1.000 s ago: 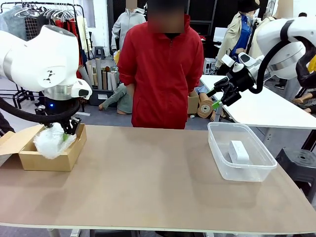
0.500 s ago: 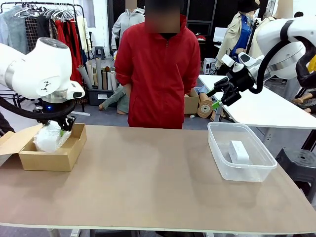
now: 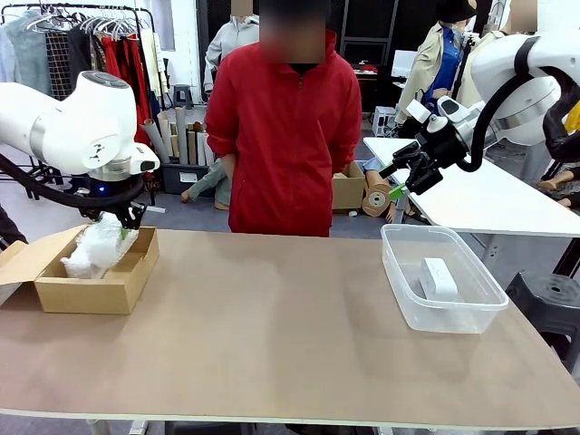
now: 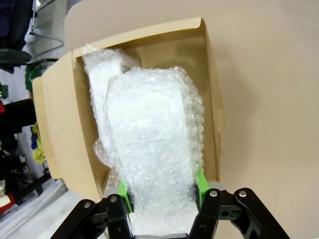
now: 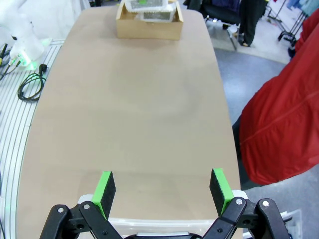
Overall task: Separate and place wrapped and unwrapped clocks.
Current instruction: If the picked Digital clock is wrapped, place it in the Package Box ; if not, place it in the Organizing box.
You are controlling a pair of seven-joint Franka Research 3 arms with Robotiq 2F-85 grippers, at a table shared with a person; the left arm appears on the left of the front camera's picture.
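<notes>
wrapped clock [image 4: 152,149] in left hand [image 4: 162,191]

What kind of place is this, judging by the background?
Probably a workshop or lab that handles clothing: a metal rack of hanging clothes, brown cardboard rolls on the floor, and a second white table behind.

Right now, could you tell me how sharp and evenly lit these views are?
Front view: even indoor light, soft shadows, clear plastic bin crisp. Left wrist view: wrapped clock sharp and bright in the left gripper, cardboard box edges bowed by the wide lens. Right wrist view: table sharp, faint sheen.
</notes>
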